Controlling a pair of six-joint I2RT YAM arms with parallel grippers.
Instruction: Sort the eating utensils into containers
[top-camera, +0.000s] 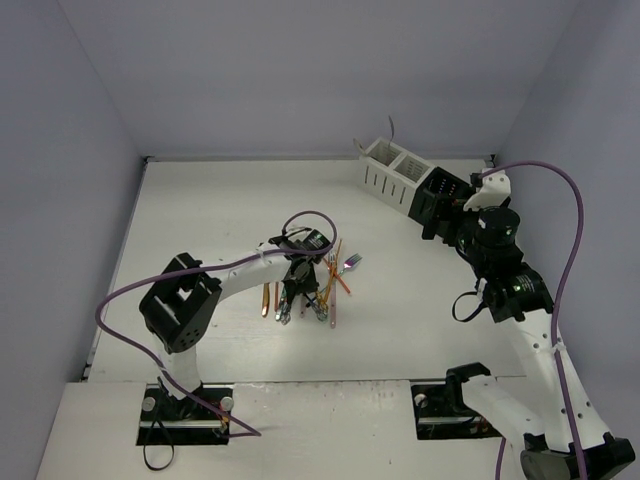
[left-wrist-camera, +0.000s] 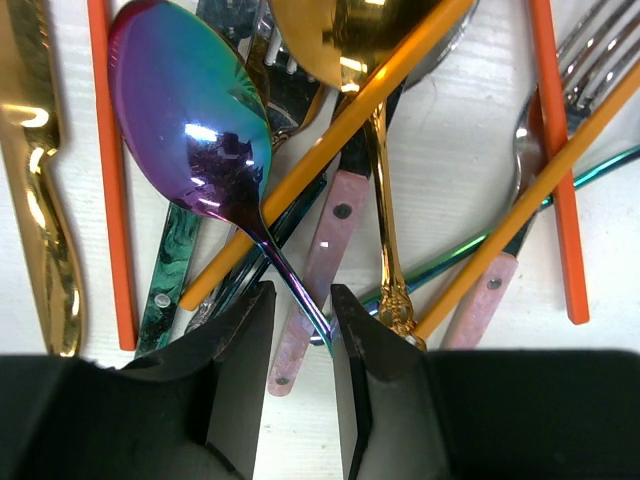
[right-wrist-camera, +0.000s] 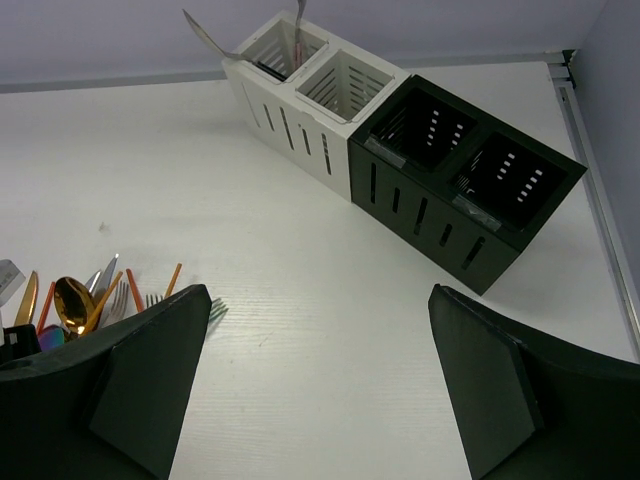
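Closest to the left wrist lens, the left tool (left-wrist-camera: 301, 300) sits low over the pile of utensils (top-camera: 310, 290). Its two dark fingers are parted only narrowly and straddle the thin handle of an iridescent blue-green spoon (left-wrist-camera: 190, 130). Bare worktop (top-camera: 230, 210) shows in the gap, so the handle is not clamped. Within the pile, a gold knife (left-wrist-camera: 40, 200) lies at the left edge beside a slim orange stick (left-wrist-camera: 110, 180). A gold spoon (left-wrist-camera: 330, 40) crosses the middle above a pink handle (left-wrist-camera: 325, 240), and a silver fork (left-wrist-camera: 580, 70) lies at the right edge. Well to the right of the pile and farther back stands the white caddy (right-wrist-camera: 300, 130), with a silver utensil (right-wrist-camera: 210, 35) leaning out of its far compartment. The black caddy (right-wrist-camera: 440, 190) touches its right end. The right tool (right-wrist-camera: 318, 295) hangs near the black caddy, spread wide, with nothing between its fingers.
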